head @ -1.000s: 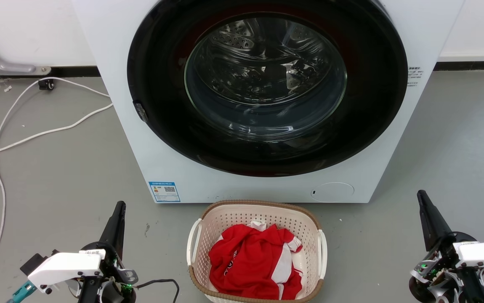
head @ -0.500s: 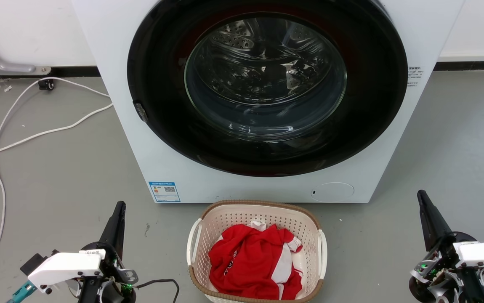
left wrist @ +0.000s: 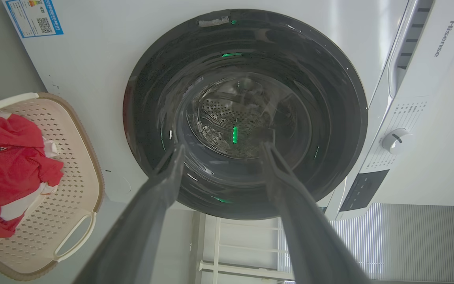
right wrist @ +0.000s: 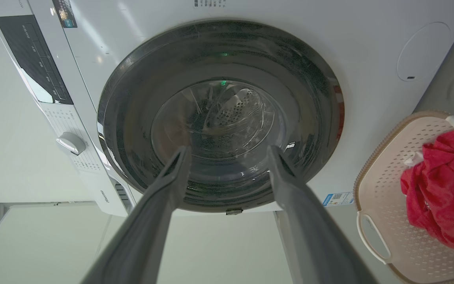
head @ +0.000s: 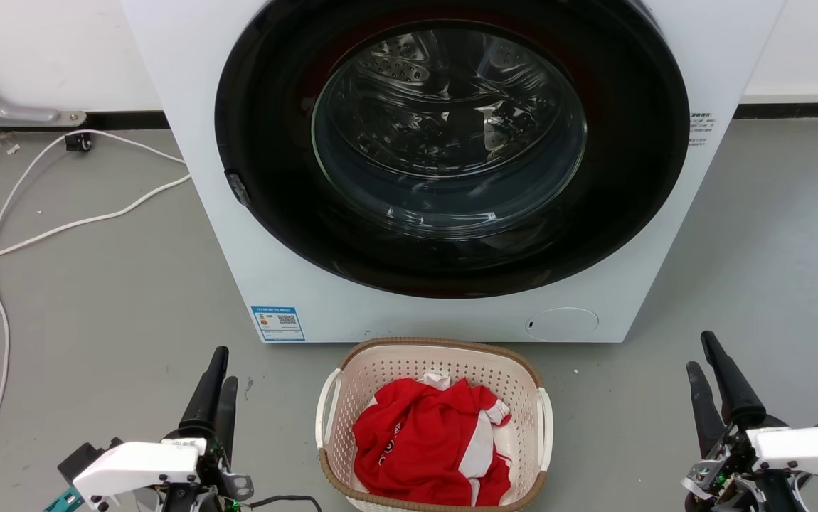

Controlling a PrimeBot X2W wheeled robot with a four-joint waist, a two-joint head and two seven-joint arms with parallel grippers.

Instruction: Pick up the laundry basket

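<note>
**Basket on the floor, both pincers spread and empty**

We see the laundry basket [head: 409, 371] standing upright on the grey floor [head: 96, 284], just in front of the washing machine [head: 181, 107] and below its round dark door [head: 452, 270]. A red and white garment [head: 427, 441] lies crumpled inside the basket. Its white side handles sit on the left and right edges, and nothing grips either one.

Our left pincer [head: 225, 366] hangs low to the left of the basket, well apart from it, with its fingers pointing toward the machine. In the left wrist view the two dark fingers stand spread with a wide gap, and nothing is between them. Our right pincer [head: 699, 351] is low on the right, also well clear of the basket. Its wrist view shows the same wide, empty gap.

A white cable [head: 60, 227] trails across the floor at the far left. A blue label [head: 277, 323] is stuck to the machine's lower left corner.
</note>
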